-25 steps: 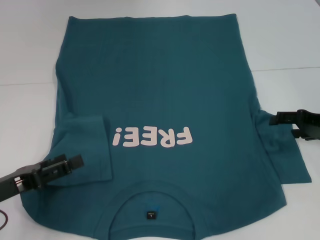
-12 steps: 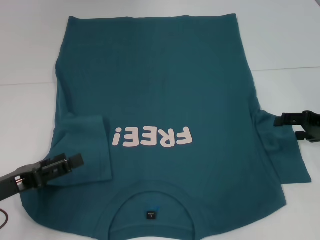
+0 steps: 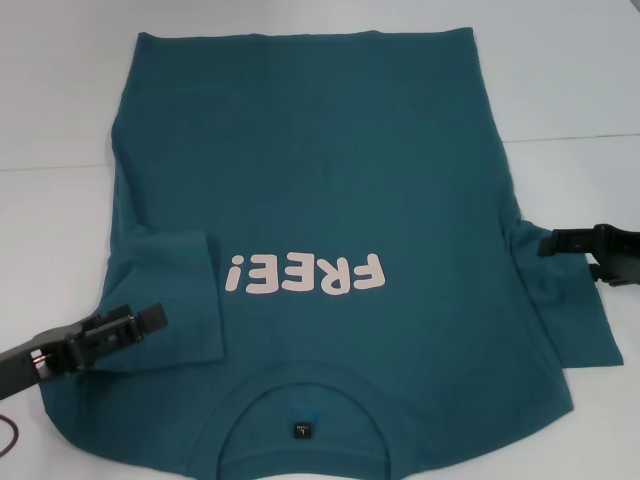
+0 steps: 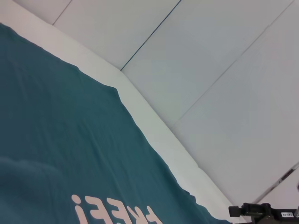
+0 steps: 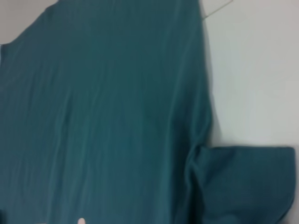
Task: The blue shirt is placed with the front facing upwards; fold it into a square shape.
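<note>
We see the shirt [image 3: 320, 200] spread front-up on the white counter [image 3: 60, 120], collar nearest the robot, "FREE!" lettering [image 3: 305, 273] reading upside down to us, its left sleeve folded in over the body and its right sleeve lying out flat. The left gripper [image 3: 140, 322] is held well above the folded sleeve; the right gripper [image 3: 548, 243] sits at the shirt's edge just above the right sleeve. The right gripper's jaws stand open; we cannot tell how the left gripper's jaws stand.
</note>
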Motion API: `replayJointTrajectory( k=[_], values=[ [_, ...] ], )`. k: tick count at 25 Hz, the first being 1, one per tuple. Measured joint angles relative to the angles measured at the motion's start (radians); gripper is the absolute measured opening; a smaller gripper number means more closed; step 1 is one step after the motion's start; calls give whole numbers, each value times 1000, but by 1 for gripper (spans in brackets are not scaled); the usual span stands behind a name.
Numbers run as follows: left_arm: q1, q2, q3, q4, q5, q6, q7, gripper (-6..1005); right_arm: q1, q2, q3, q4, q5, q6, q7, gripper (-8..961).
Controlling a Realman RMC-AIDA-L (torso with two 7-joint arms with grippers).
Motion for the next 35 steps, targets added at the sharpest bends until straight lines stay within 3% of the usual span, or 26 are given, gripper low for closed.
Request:
replayJointTrajectory(
  k=[11,28,33,35],
  values=[
    [0,0,6,-3,-1,-9,0,949,-10,1,-7,-4,13,-5,-1,859],
    [1,0,3,-5,-1,-6,0,950,-10,0,-35,-3,-4,24,-2,170],
    [2,0,1,-5,-1,-4,0,950,-10,-5,-49,-4,-7,25,-2,12],
    [2,0,0,-5,-1,-4,-1,949,-11,-9,-56,-14,-13,25,1,13]
  ],
)
